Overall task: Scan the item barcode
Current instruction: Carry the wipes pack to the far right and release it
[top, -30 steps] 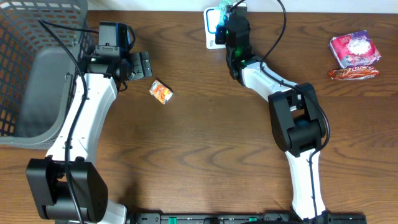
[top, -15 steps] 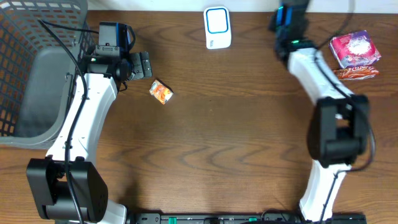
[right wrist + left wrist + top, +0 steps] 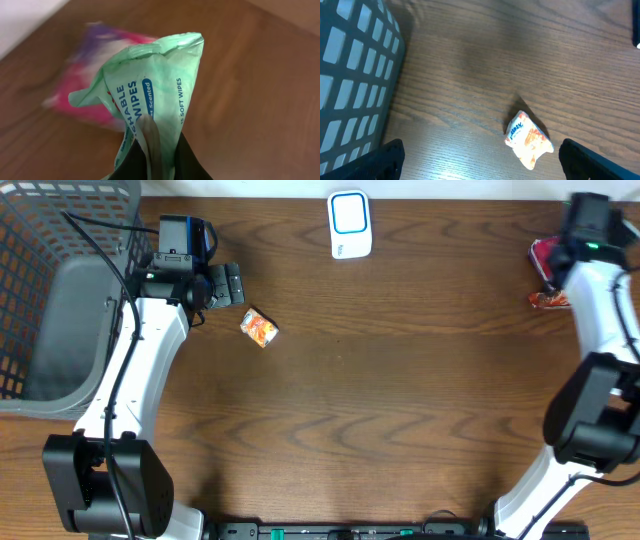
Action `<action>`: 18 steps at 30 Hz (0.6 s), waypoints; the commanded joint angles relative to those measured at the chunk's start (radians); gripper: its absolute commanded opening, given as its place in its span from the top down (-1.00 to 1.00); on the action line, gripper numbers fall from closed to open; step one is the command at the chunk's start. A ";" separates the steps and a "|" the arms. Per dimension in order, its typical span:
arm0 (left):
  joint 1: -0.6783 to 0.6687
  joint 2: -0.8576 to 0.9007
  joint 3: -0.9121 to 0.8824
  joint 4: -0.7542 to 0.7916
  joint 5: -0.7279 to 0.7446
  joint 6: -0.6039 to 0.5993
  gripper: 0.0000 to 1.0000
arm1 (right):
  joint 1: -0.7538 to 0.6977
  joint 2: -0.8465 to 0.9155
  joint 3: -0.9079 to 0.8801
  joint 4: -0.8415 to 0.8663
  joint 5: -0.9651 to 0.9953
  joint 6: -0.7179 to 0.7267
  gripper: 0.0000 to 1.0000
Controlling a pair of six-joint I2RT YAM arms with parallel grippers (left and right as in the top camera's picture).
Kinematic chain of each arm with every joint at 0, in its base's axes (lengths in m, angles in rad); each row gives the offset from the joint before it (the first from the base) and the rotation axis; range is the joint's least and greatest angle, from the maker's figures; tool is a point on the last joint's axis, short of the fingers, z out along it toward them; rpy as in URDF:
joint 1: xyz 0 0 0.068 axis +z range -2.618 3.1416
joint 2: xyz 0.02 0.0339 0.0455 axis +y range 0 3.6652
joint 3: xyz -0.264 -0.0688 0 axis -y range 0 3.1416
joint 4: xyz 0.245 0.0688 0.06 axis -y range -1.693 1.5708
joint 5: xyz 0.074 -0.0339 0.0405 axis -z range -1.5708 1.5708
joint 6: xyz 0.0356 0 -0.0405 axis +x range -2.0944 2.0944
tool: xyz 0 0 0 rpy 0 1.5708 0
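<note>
Your right fingers (image 3: 189,161) pinch the wipes pack (image 3: 150,85) well apart from the scanner (image 3: 349,224), left fingers (image 3: 385,160) spread idle, so scanning is probably done.

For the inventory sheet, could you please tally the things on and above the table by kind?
Packaged items: 4 (orange packet, green wipes, pink pack, red wrapper)
Scanner: 1
Basket: 1
Total: 6

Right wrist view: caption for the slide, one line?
Right gripper pinches a green wipes pack above a blurred pink packet on the wooden table.
</note>
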 commanded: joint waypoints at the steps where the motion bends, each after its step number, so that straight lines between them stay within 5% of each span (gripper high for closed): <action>1: 0.005 0.007 -0.003 -0.002 -0.010 0.010 -0.96 | -0.067 0.021 0.005 -0.026 -0.053 0.082 0.97; 18: 0.005 0.007 -0.003 -0.002 -0.010 0.010 -0.96 | -0.170 0.181 0.004 -0.031 -0.218 0.172 0.97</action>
